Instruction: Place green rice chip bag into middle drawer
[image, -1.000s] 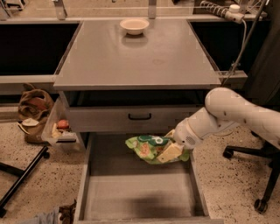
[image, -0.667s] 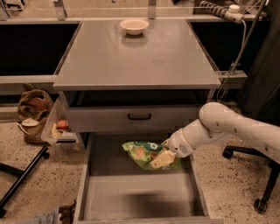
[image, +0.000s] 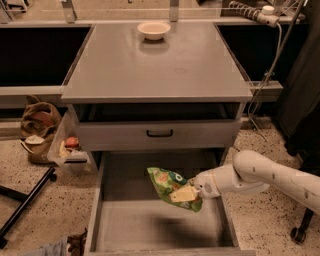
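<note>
A: So where is the green rice chip bag?

B: Lower middle of the frame. It is crinkly and bright green with a white round logo, and it hangs over the open middle drawer. The claw is clamped on its right end, and the bag sags leftward. A soft shadow lies on the drawer floor beneath it.

A: And the drawer itself?

B: One wide grey box with a flat plain floor and low side walls, pulled out toward the bottom edge. Above it sits one grey drawer front with one thin black handle.

A: The arm?

B: One arm, a smooth white rounded tube, stretching in from the right edge.

A: Anything on the worktop?

B: One pale round bowl, upper centre, on the matte grey slab.
</note>
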